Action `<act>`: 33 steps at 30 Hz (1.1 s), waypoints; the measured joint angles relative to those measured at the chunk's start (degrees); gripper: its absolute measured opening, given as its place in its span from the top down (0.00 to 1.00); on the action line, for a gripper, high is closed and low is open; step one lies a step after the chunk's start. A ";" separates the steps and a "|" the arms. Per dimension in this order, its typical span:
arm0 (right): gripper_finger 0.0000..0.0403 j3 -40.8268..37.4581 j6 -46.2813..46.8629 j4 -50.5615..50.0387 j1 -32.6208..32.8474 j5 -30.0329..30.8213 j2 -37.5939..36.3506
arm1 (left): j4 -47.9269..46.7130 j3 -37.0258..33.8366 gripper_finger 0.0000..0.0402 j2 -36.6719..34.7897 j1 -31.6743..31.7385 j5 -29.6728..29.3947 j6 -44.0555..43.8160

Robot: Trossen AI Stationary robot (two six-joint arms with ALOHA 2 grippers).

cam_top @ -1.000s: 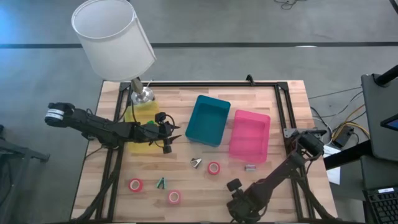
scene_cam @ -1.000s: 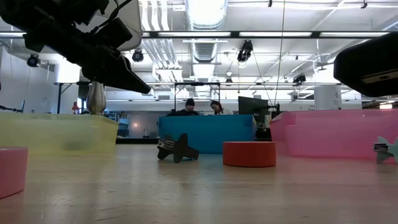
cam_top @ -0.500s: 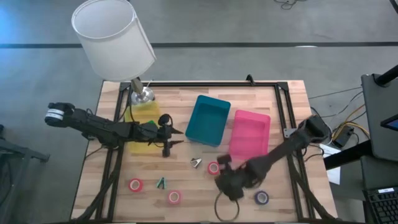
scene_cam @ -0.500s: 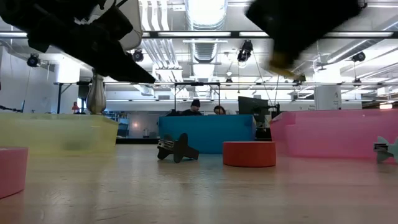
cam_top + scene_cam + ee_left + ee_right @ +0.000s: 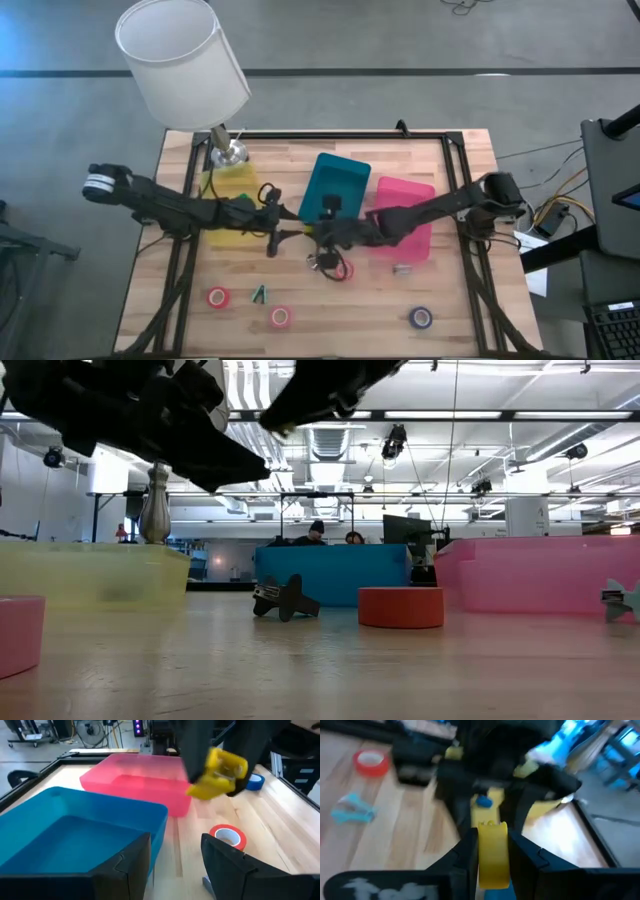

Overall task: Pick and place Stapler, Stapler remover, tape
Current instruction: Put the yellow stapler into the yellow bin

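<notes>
wooden table [image 5: 440, 160]: right fingers [image 5: 470, 851] clamp yellow stapler [image 5: 493, 854] lengthwise between them.

Wooden table [image 5: 300, 305], three bins [image 5: 335, 192], lamp [image 5: 228, 152], scattered tape rolls [image 5: 218, 297]

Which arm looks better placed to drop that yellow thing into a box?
The right: its claw is shut on the yellow stapler, near the teal bin. The left claw hovers open and empty.
</notes>
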 joint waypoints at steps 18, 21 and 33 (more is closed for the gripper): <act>0.80 -0.96 9.00 2.56 -4.10 -9.32 3.12 | 4.24 0.31 0.55 4.47 0.00 -6.41 -2.20; 0.81 -0.96 8.92 2.53 -4.10 -9.67 3.35 | 4.05 0.27 0.55 4.47 0.06 -3.76 -2.60; 0.79 -0.98 6.17 2.57 -4.14 -9.48 3.35 | 3.68 0.13 0.55 4.47 -0.16 -1.06 -4.39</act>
